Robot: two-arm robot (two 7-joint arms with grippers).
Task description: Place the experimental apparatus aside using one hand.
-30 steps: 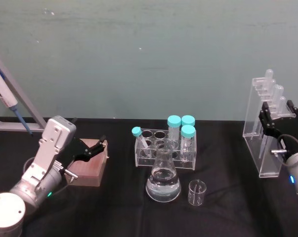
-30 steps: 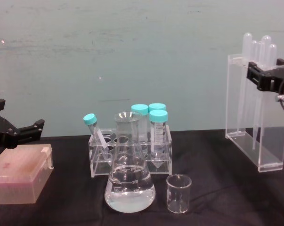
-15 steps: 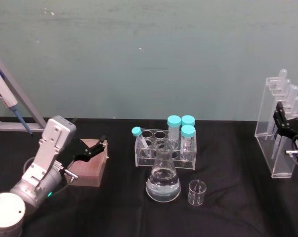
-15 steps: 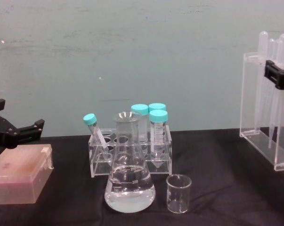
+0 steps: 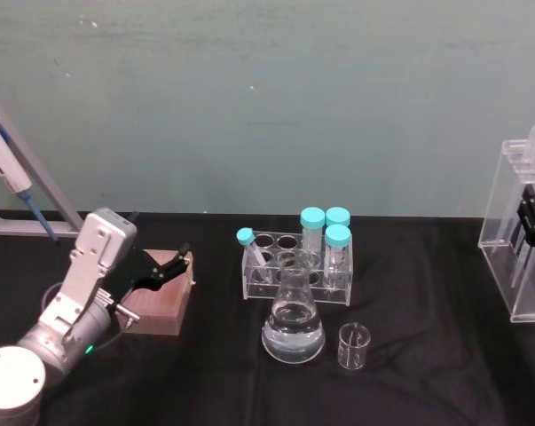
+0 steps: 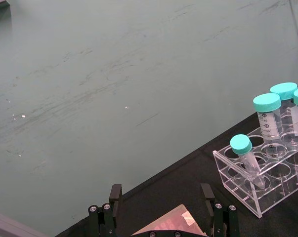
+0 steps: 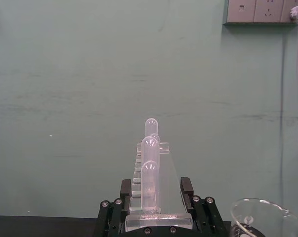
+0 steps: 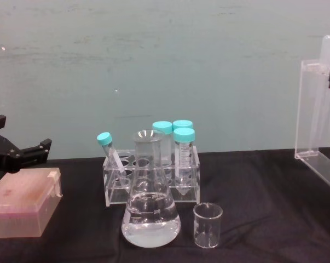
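Black tablecloth (image 5: 427, 390), teal wall (image 5: 267, 106); right hand (image 7: 155, 190) clamps test-tube rack (image 5: 500, 213), left hand (image 5: 174, 266) spread wide.

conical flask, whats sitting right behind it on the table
A clear tube rack stands just behind the conical flask, holding four teal-capped tubes, one of them leaning. In the chest view the flask covers the rack's middle front, so those wells can't be checked from there.

Silver arm, black two-finger grippers.
The left arm (image 5: 79, 284) is silver-grey, boxy at the wrist and round at the near joint, with a small green light (image 5: 88, 349). The left gripper (image 5: 180, 266) and the right gripper (image 7: 155, 184) are black, with silver screws (image 7: 105, 203) at the finger bases.
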